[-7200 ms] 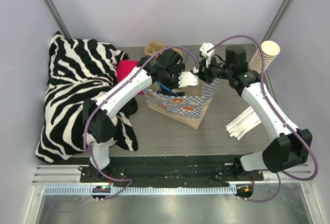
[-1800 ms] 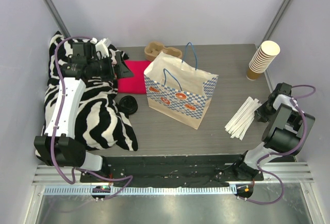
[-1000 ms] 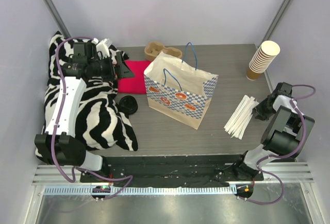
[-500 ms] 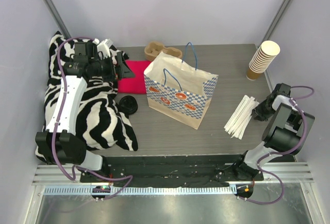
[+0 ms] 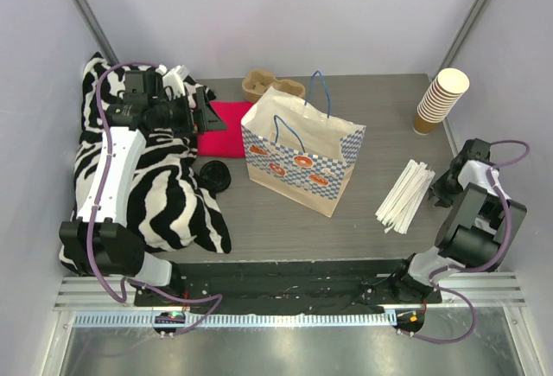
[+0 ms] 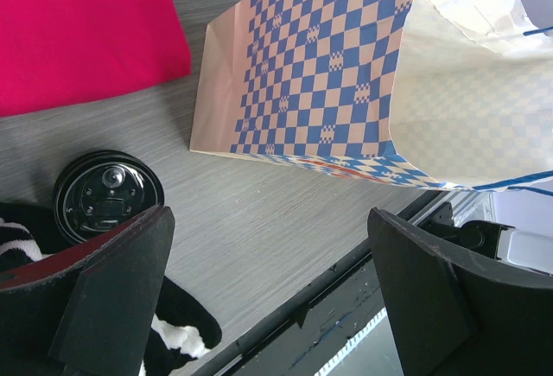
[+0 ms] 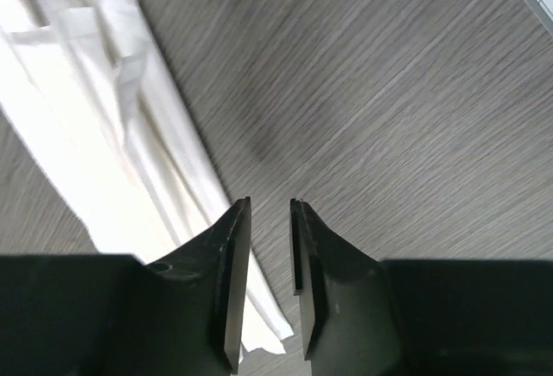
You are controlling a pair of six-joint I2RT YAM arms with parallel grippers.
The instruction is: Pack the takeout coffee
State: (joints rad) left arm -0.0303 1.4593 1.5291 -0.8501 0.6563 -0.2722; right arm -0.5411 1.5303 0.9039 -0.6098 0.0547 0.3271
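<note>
The takeout coffee is not in view. The blue-checked paper bag (image 5: 301,156) stands open mid-table, and the part of its inside that the left wrist view shows (image 6: 467,108) holds nothing I can see. My left gripper (image 5: 204,110) hangs wide open and empty over the red cloth, left of the bag; its fingers (image 6: 112,294) frame bare table. My right gripper (image 5: 441,186) sits low at the table's right edge beside the straws. Its jaws stand a narrow gap apart (image 7: 270,212) with nothing between them.
A round black lid (image 5: 214,175) (image 6: 108,194) lies by the zebra cloth (image 5: 130,194); no cup shows under it. A red cloth (image 5: 221,127), a cardboard cup carrier (image 5: 259,82), a stack of lidless tan cups (image 5: 441,99) and white wrapped straws (image 5: 404,196) (image 7: 104,117) are around.
The right wrist has moved down and across to the straws and its jaws have opened a little. The left arm has moved up and sideways.
</note>
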